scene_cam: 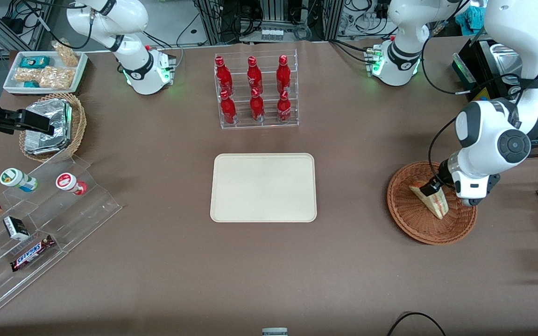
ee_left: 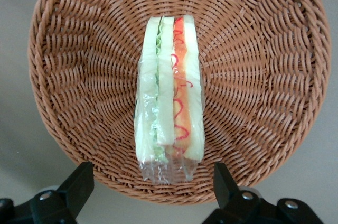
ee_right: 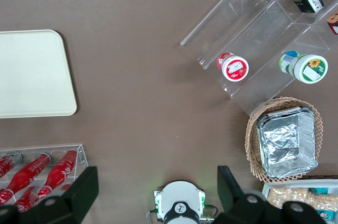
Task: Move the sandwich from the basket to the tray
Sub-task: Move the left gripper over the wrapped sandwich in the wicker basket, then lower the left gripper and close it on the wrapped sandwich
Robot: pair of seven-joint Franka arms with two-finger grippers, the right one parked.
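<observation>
**Open gripper hanging over the sandwich in the wicker basket**

The brown table (scene_cam: 166,261) is filling most of the scene, and the cream-beige tray (scene_cam: 263,187) is lying flat near its middle with nothing on it. Farther from the front camera than the tray, a clear rack of red bottles (scene_cam: 255,91) is standing in two rows. Toward the working arm's end of the table, the round reddish-brown basket (scene_cam: 414,223) is sitting well apart from the tray.

The white left arm (scene_cam: 493,140) is bending down over that basket, and its bulk is covering part of the basket's rim nearest the table's end. The gripper (scene_cam: 430,187) is hanging low above the basket, right at the upper end of the sandwich (scene_cam: 433,200); from the front I cannot tell whether it is touching the wrap.

In the wrist view the sandwich (ee_left: 169,110) is lying across the middle of the basket (ee_left: 253,76), filling edge up, green layers on one side and red-orange on the other. The two dark fingers (ee_left: 79,184) are standing spread wide, one on either side of the wedge's near end, apart from it and gripping nothing. The crinkled clear wrap at that end is blurring the bread's outline, and the fingers' bases are cut off at the picture's edge.
</observation>
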